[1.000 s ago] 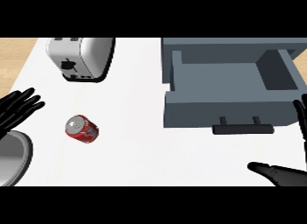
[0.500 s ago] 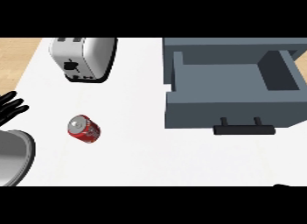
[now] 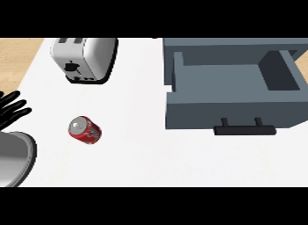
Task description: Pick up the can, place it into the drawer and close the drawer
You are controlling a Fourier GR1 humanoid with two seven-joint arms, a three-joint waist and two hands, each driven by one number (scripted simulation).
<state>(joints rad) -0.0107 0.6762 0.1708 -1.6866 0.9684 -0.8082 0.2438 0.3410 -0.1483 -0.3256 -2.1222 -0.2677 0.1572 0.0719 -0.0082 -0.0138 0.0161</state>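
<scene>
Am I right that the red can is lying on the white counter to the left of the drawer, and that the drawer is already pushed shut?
Not quite. The head view shows the drawer pulled open, its inside bare and its handle toward the robot. The rest holds: the red can lies on its side on the white counter, left of the drawer.

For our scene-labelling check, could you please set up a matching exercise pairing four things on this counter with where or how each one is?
Things:
1. can
2. drawer
3. toaster
4. left hand

Places or states:
A. pulled open, nothing inside, dark handle toward the view's lower edge
B. at the view's left edge, fingers spread
C. lying on its side on the white counter, left of the drawer
D. standing at the counter's far left

Pairs: 1-C, 2-A, 3-D, 4-B
</scene>
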